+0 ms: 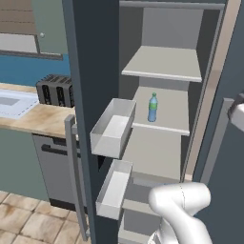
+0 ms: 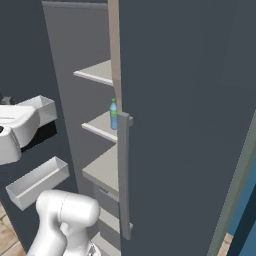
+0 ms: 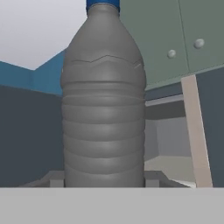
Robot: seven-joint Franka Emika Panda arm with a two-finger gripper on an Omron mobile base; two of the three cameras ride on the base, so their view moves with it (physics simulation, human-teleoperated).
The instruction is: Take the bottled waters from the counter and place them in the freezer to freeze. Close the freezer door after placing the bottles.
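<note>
A smoky grey water bottle with a blue cap stands upright, very close in the hand view. My gripper is shut on its lower part, with a fingertip showing on either side. The clear blue bottle with a green cap stands on a middle shelf of the freezer, also seen as the blue bottle past the door edge. The freezer door stands wide open, its white bins facing the shelves. The counter lies to the left.
A dark toaster and a white sink sit on the counter, above a dishwasher. The plain fridge door is closed, with its handle near the shelves. Green wall cabinets hang above.
</note>
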